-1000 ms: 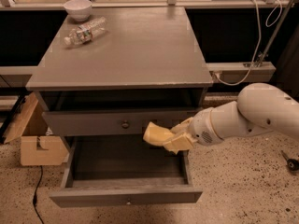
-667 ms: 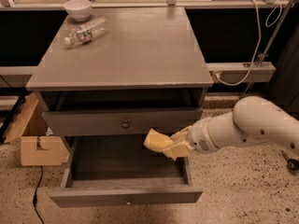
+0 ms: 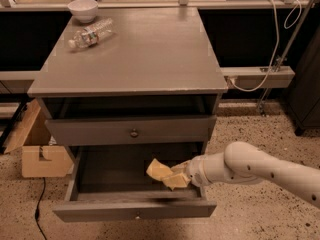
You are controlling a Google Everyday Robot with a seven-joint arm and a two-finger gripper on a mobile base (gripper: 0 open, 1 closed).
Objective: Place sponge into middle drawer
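Inside the open middle drawer (image 3: 100, 211), the sponge (image 3: 161, 171) now hangs low over the right half of the grey interior, below the level of the upper drawer (image 3: 90, 132). One second ago it was held higher, level with the upper drawer's front panel. The arm has descended and reached in from the right, carrying the sponge into the cavity.

The gripper (image 3: 181, 175) is clamped on the right end of the sponge; the foam is bent and creased where it is held. Whether the sponge touches the drawer floor cannot be determined.

Status: transport is essentially complete, since the sponge is within the drawer walls. The remaining step is judged to be release, then withdrawal clear of the drawer's front panel and right wall.

Item count:
- Sponge: one.
- Gripper: one, on one white arm.
- Drawers in view: two; the upper is partly open, the middle is pulled out.
- Clear plastic bottle (image 3: 90, 34): one, lying on its side on the tabletop (image 3: 150, 59).
- White bowl (image 3: 83, 9): one, at the rear left corner.
- Cardboard box (image 3: 42, 156): one, on the floor to the left.
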